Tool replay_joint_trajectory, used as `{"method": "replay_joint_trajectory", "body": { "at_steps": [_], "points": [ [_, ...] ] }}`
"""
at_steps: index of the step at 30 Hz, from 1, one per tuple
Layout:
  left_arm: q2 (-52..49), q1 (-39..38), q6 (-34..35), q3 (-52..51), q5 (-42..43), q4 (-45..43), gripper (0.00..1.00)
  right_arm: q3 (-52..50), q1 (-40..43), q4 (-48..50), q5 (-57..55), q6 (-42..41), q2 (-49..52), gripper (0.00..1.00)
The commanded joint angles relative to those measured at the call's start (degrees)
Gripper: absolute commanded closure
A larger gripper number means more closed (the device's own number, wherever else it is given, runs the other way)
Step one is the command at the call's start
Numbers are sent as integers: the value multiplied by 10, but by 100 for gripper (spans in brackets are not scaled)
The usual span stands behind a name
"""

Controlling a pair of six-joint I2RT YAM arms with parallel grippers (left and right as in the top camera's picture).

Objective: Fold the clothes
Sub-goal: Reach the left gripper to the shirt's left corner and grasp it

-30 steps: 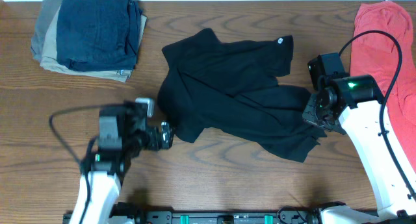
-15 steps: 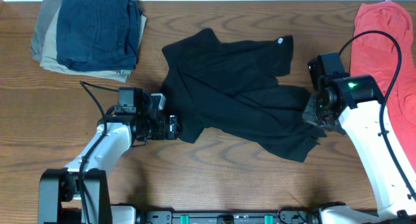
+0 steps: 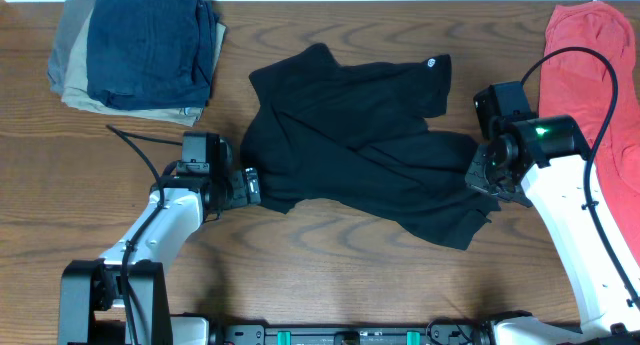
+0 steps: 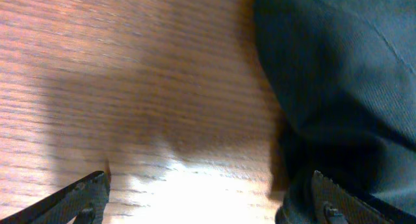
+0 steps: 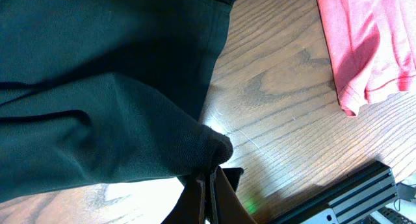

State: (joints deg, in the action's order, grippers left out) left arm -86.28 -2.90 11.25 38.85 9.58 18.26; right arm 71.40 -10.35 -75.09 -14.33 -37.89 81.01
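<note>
Black and limp, the large soft-fabric garment [image 3: 360, 135] lies crumpled at the middle of the brown wooden surface [image 3: 330, 285], with a small white round logo [image 3: 433, 62] near its 1 o'clock corner. Our right pincer [image 3: 487, 175] is clamped on a bunch of cloth at the garment's 3 o'clock edge; the right wrist view shows the fabric pinched between closed jaws. Our left pincer [image 3: 250, 185] stands wide at the 8 o'clock edge, holding nothing, with one finger at the fabric's border and the other over bare wood.

We judge the step in hand to be taking a second hold so the cloth can be spread flat. To do it well, we should:
- go low enough to catch the hem;
- close on the outer edge and not on a buried fold;
- draw toward 9 o'clock against the right hold with even tension.

We should also keep clear of the folded navy-blue and khaki stack [image 3: 140, 50] at 10 o'clock and the red-pink shirt [image 3: 590, 55] at 2 o'clock.
</note>
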Motion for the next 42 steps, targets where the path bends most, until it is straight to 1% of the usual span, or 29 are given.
{"method": "replay_joint_trajectory", "body": {
  "at_steps": [1,3,10,13,14,15,16,17,23,27,35,37,42],
  "points": [
    [-5,0,74,6,-27,-3,2,0,2,1,-2,7,2,99],
    [-5,-1,90,5,-23,-4,2,0,2,1,-2,7,2,99],
    [-5,-1,90,5,23,-5,2,0,2,1,-2,7,2,99],
    [-5,-1,90,5,29,-8,2,0,2,1,-2,7,2,99],
    [-5,-1,90,5,29,-10,5,0,2,1,-2,7,2,99],
    [-5,-1,90,5,29,-11,11,0,2,1,-2,7,2,99],
    [-5,-1,90,5,29,-13,20,0,2,1,-2,7,2,99],
    [-5,-1,90,5,29,-15,22,0,2,1,-2,7,2,99],
    [-11,-1,90,5,32,-25,22,0,2,1,0,7,2,99],
    [-25,-4,90,5,61,-32,22,0,2,3,10,7,2,99],
    [-44,-73,72,5,64,-72,21,0,2,5,11,7,2,99],
    [-44,-89,73,6,48,-73,21,0,2,5,11,7,2,99],
    [-44,-101,73,8,32,-69,21,0,2,5,11,7,2,99]
  ]
}}
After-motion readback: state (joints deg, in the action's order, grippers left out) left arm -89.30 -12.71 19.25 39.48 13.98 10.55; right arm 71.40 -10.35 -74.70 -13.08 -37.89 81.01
